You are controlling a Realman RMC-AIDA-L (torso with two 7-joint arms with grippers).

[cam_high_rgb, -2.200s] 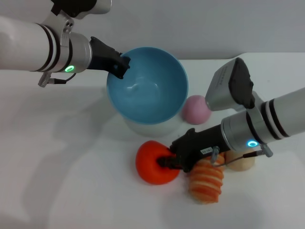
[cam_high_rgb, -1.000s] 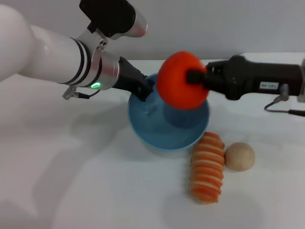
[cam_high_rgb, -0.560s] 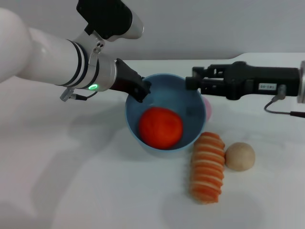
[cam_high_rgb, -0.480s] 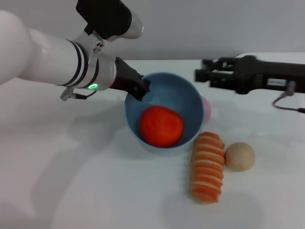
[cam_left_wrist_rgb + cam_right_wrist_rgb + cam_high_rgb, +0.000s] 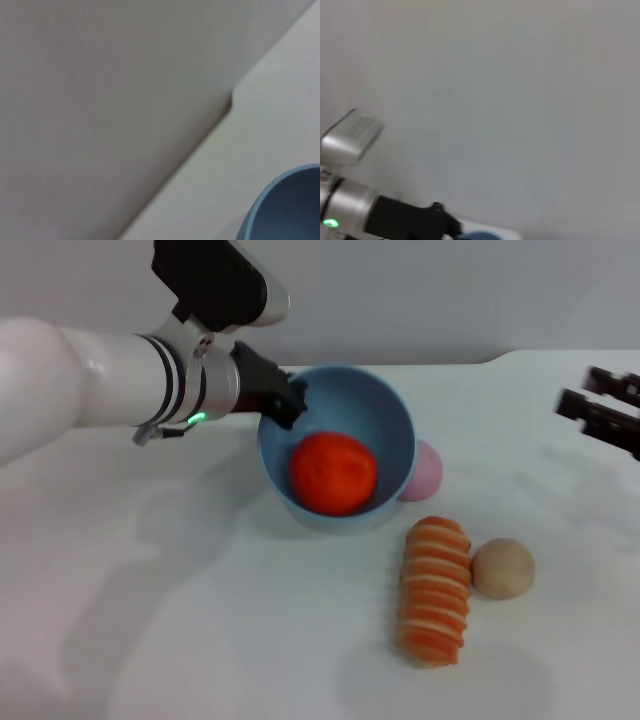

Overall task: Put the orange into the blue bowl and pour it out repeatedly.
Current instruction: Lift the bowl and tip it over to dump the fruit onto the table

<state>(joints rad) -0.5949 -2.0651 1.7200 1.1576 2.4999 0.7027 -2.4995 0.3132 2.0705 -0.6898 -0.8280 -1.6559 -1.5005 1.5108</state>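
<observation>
lab-like test bench, bare white table (image 5: 200,640), plain grey wall (image 5: 420,290)

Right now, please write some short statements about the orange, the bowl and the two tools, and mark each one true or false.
1. The orange lies inside the blue bowl. True.
2. The right tool is holding the orange. False: it is open and empty, at the right edge of the head view.
3. The left tool grips the bowl's rim. True.
4. The striped loaf is in the bowl. False: it lies on the table, beside the tan ball.
</observation>
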